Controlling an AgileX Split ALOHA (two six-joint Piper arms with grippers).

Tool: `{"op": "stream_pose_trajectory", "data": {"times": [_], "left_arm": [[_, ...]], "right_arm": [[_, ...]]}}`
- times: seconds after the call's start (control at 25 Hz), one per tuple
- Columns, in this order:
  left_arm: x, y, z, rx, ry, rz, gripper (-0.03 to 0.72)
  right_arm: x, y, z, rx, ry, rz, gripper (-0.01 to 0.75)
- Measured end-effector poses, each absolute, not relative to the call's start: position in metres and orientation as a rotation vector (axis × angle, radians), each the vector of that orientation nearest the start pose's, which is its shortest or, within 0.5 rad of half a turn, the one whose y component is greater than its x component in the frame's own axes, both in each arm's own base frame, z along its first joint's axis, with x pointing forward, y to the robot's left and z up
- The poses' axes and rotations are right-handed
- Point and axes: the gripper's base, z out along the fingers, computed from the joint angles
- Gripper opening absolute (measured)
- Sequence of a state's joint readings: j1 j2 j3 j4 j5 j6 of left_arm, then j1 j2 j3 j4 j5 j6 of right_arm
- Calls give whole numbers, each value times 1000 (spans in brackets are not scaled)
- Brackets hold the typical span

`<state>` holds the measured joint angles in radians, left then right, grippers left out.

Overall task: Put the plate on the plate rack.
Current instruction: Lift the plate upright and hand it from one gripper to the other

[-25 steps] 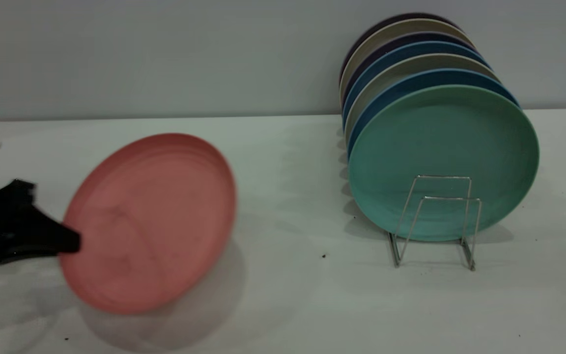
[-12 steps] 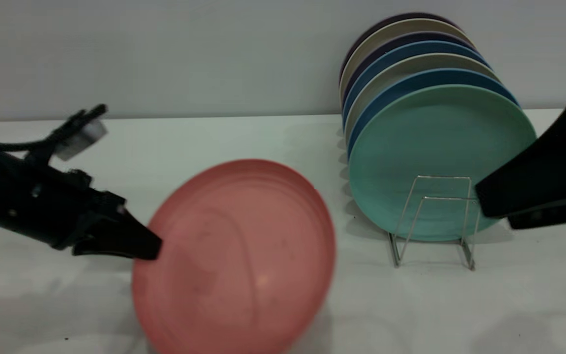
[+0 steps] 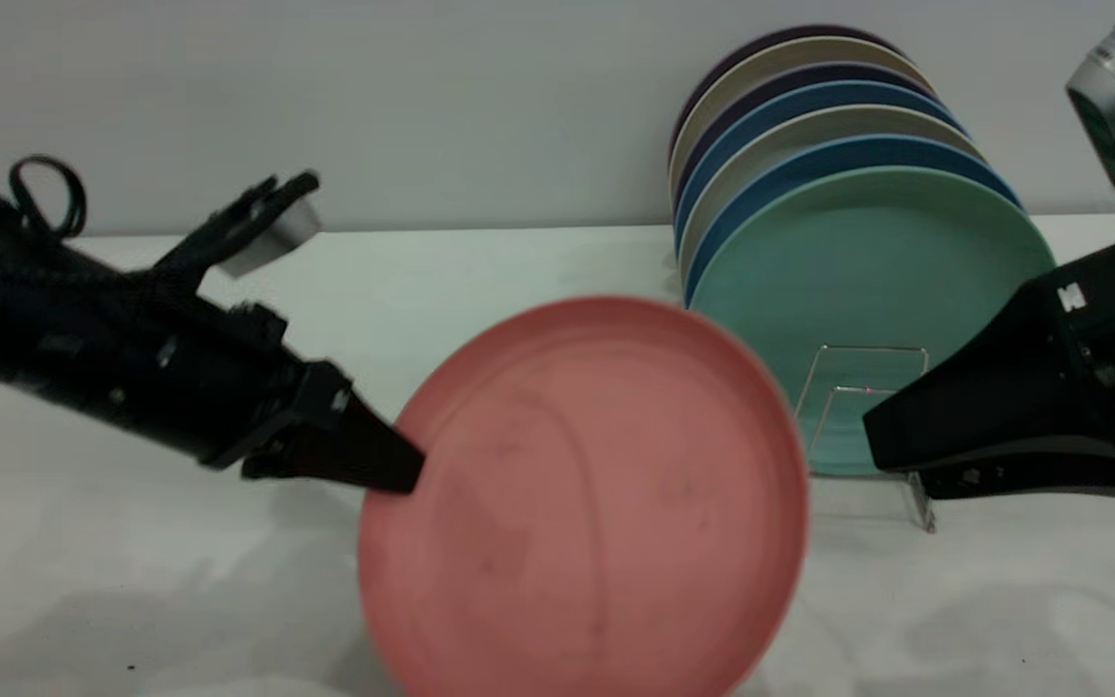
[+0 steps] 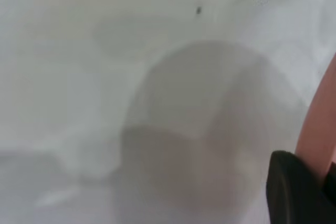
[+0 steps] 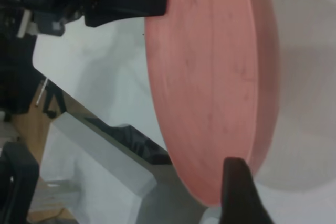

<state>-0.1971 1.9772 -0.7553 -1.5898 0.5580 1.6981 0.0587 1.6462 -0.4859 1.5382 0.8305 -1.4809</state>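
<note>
The plate (image 3: 585, 499) hangs upright above the desk (image 3: 538, 261), its face turned toward the exterior camera, just beside the plate rack (image 3: 867, 426) and overlapping the rack's near loops and the lower edge of the teal-green plate (image 3: 872, 290) in that view. The left tool (image 3: 407, 469) is clamped on the plate's left rim, one dark finger visible over the edge in the left wrist view. The right tool (image 3: 872, 436) sits close to the plate's right rim, in front of the rack; one fingertip (image 5: 239, 187) shows near the rim in the right wrist view, but whether it touches cannot be told, though that tool's fingers stand apart.

The rack already holds a row of plates: the teal-green one in front, blue plates (image 3: 809, 121) and beige ones behind. Only the front loops look free, so the slot is narrow. The likely trouble is that the plate, held by one edge only, may swing or slip as it is lowered, strike the teal-green plate, or catch a wire loop and shove the light rack along the desk. The right tool might also knock the rack.

The plate's bottom edge is cut off in the exterior view, and the rack's left foot is hidden behind the plate.
</note>
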Motion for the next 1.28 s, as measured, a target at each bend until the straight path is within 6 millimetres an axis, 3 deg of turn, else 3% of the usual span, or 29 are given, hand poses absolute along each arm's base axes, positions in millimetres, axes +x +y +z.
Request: {"op": "stream_pose_trajectory", "data": {"times": [0.96,1.28], "left_arm": [[294,-106,81,527,2568,-719,12],[304,-75,83,334,2558,-724,12]], "right_arm": [[224,88,136,-303,2479,1142,455],[224,88,136,-304,2479,1141,455]]}}
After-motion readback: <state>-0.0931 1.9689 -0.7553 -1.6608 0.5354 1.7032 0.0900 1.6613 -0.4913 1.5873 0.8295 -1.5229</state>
